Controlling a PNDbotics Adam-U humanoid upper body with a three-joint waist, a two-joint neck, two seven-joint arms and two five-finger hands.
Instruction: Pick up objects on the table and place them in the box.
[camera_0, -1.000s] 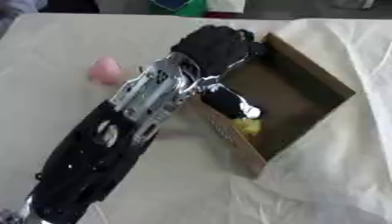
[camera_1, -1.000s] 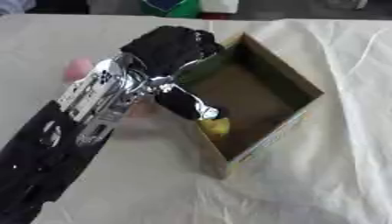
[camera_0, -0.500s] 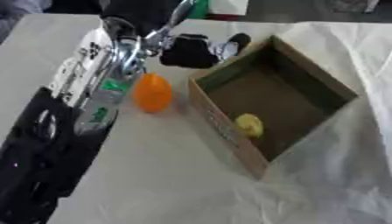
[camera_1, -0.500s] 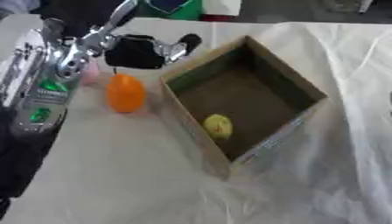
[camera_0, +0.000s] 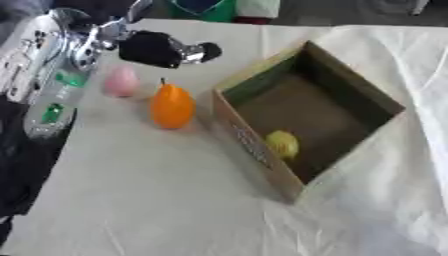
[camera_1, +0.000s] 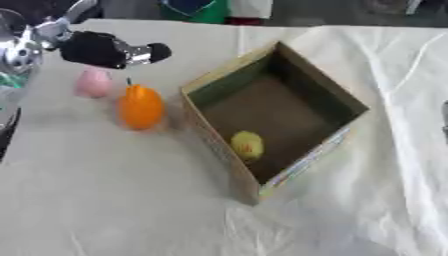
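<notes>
- Pulled back from over the cardboard box (camera_0: 350, 95) to the table's far left since a second ago: left hand (camera_0: 157, 48), now hanging above the cloth, clear of the box rim.
- Uncovered by that retreat: orange pear-shaped fruit (camera_0: 172, 106) standing upright just left of the box's near-left wall, and pink egg-shaped object (camera_0: 121, 80) lying just beyond it, further left.
- Positioned below and toward the camera from the left hand: both the orange fruit and the pink object, neither touched by it.
- Seen inside the box, against the near wall on the brown floor: yellow rounded fruit (camera_1: 248, 145), in the same spot as a second ago and half a second ago.
- Set at an angle on the white tablecloth (camera_0: 175, 200): the open box, one corner pointing toward the camera.
- Fingers of the left hand: a dark blurred mass with one dark tip jutting toward the box; cannot tell whether apart or curled, nothing visibly held.
- Cut off at the left edge: silver and black left arm (camera_0: 44, 75).
- Barely showing at the right edge of the right eye view: a dark sliver, too little to identify.
- Blurred beyond the far table edge: green container (camera_0: 206, 9).
</notes>
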